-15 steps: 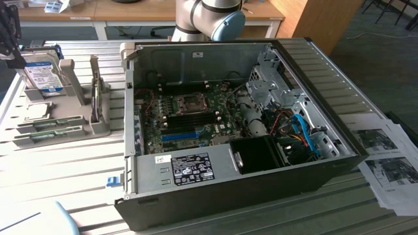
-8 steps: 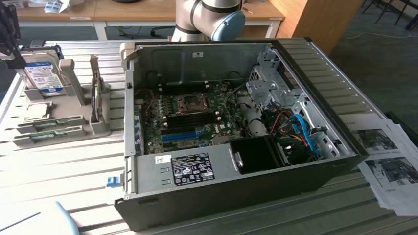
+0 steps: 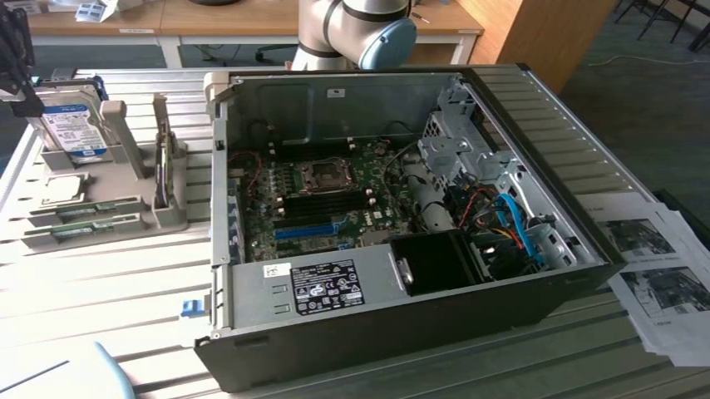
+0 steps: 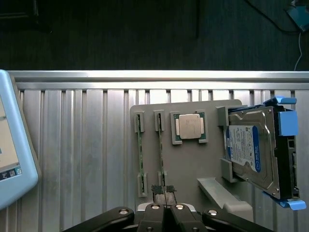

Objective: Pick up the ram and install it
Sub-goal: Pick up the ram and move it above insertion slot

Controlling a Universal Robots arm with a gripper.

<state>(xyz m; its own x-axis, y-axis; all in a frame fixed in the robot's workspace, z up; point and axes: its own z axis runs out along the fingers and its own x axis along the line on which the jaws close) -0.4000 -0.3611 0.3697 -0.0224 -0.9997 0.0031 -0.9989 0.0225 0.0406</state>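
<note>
**Risk: shut pincer over a thin board, tight fits at both ends**

Pincer (image 4: 164, 192) is pressed together and pinching nothing. It hangs above the grey holder (image 4: 193, 169) on the bench (image 4: 72, 154). The ram (image 4: 161, 145) stands on edge in its holder slots, roughly in line with the tips and not lifted.

- Going down shut would likely land the tips on the board edge, chipping the PCB or levering the stick out.
- The second stick (image 4: 140, 150) sits just beside it, so a spread finger could clip it.
- The tips line up with one end of the ram, and an end grip may let it swing or tilt.
- CPU chip (image 4: 189, 126) and hard drive (image 4: 251, 150) sit further along the holder, so lower risk.
- Far end: in the open PC case (image 3: 444, 332), the dark memory slots (image 3: 324, 204) lie near the blue slot (image 3: 305, 231) and the cables. A skewed entry probably jams, and hitting the wrong slot is possible.
</note>
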